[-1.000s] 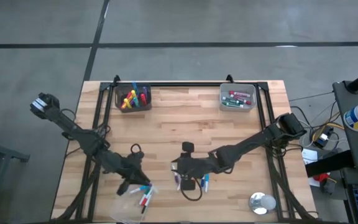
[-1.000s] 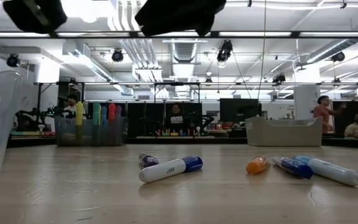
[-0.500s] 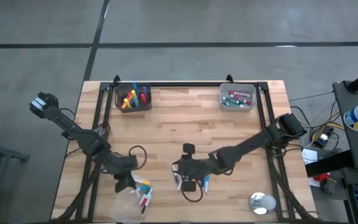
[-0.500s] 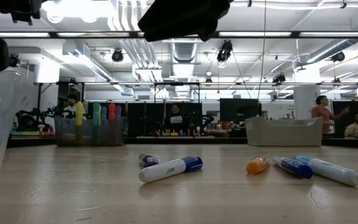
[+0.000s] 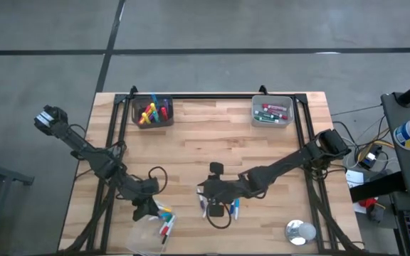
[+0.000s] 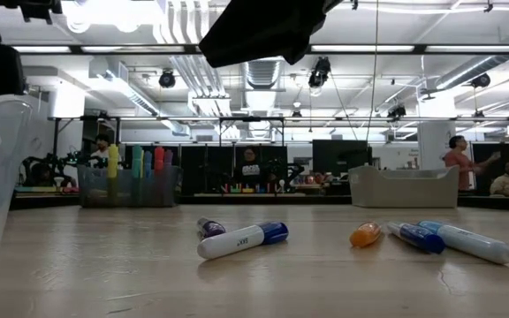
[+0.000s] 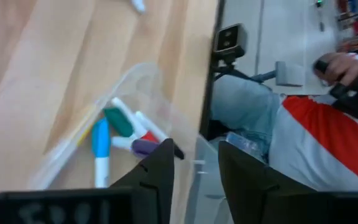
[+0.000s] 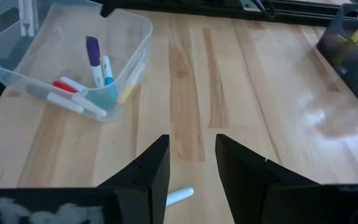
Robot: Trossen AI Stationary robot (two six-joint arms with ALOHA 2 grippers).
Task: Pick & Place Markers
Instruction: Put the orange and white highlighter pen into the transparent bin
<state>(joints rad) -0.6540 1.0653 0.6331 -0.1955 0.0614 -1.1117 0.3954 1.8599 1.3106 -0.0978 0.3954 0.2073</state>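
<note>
Right gripper: your right gripper (image 5: 218,211) hangs well above the loose markers near the table's front middle; in its wrist view the two dark fingers (image 8: 151,168) stand apart with wood and the end of a marker lying on it between them, so it is released and holding nothing
Left gripper: your left gripper (image 5: 146,210) sits at the rim of the clear bin (image 5: 142,237) at the front left; its fingers (image 7: 157,171) are parted and empty
Done so far: you have several markers already lying in the clear bin (image 8: 92,87); red, white, blue, purple, green and yellow show among them
Left to do: a handful of loose markers (image 5: 219,208) lie on the wood under the right gripper; the low view shows a white-barrelled blue-capped marker (image 6: 241,239), a purple one (image 6: 209,227) just behind it, an orange one (image 6: 365,234) and two blue ones (image 6: 453,238); I judge you past the start but not finished
Back bins: the dark bin (image 5: 152,112) and the grey bin (image 5: 271,112) at the far edge also hold markers; I cannot tell whether those count
Long axis: the white-barrelled marker lies flat, its length running nearly across the low view, blue cap toward that picture's right; the two blue ones lie flat side by side, slanting toward the camera
</note>
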